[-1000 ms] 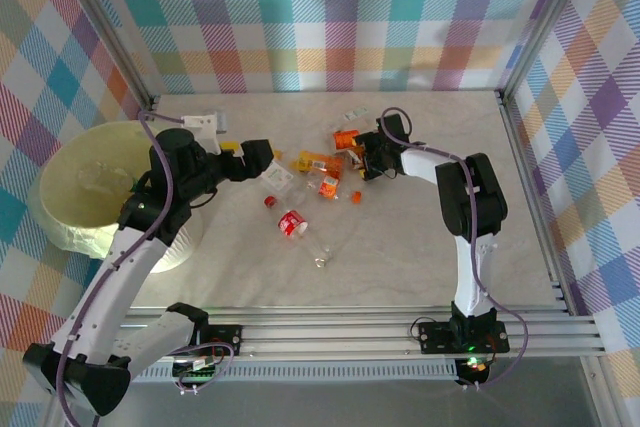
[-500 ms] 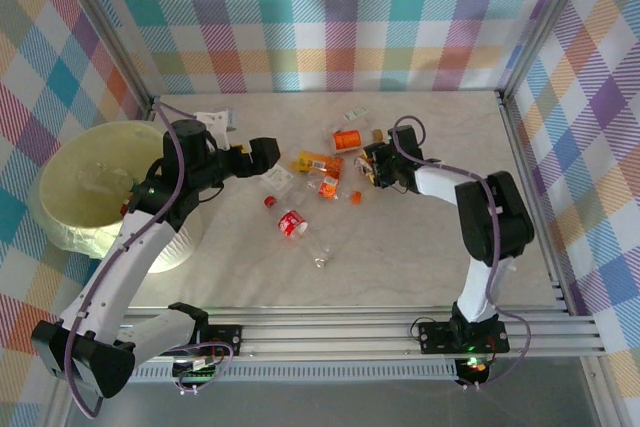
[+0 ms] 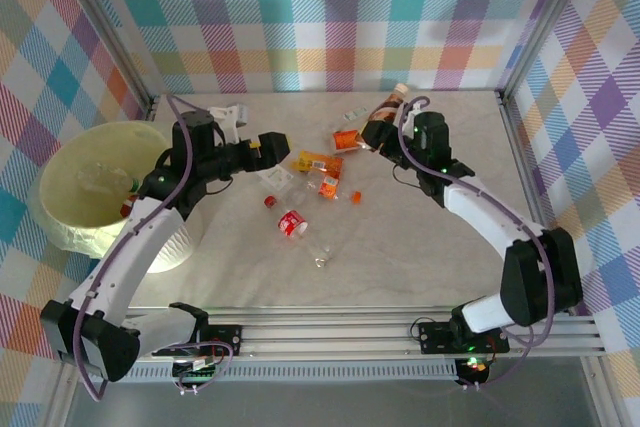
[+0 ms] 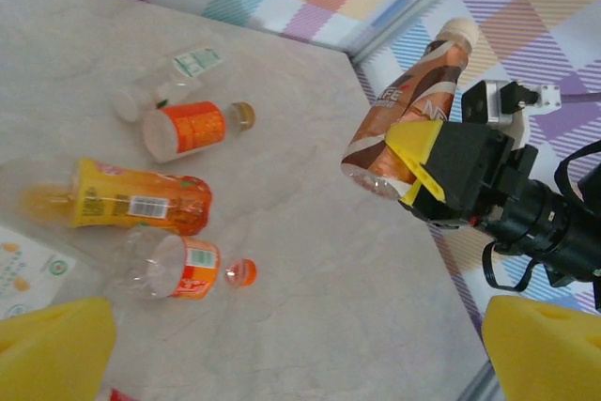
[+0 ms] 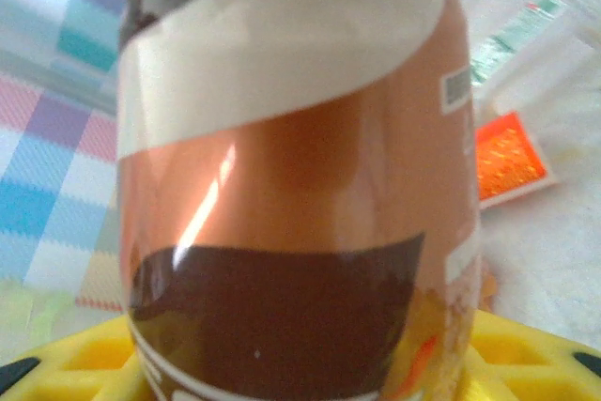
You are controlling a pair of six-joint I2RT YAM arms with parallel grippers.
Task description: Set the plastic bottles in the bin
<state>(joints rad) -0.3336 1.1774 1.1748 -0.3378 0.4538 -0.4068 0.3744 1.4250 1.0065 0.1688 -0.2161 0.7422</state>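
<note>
Pastel plaid walls (image 3: 330, 17) all round, and a pale marbled tabletop (image 3: 420, 247) inside an aluminium frame (image 3: 350, 332). Loose plastic bottles (image 3: 316, 160) are scattered mid-table: a stubby orange-label bottle (image 4: 188, 129), a yellow-orange bottle (image 4: 131, 199) on its side, a crumpled clear bottle (image 4: 183, 265) with an orange cap, and a red-label bottle (image 3: 291, 223) nearer the arms. The big round pale yellow bin (image 3: 62, 209) sits at the left edge, well apart from the right gripper (image 4: 418, 161). That one's clamped on a glossy brown bottle (image 4: 406, 100), tilted and up off the table. The left gripper (image 3: 277, 140) hangs wide open beside the pile, holding nothing.
</note>
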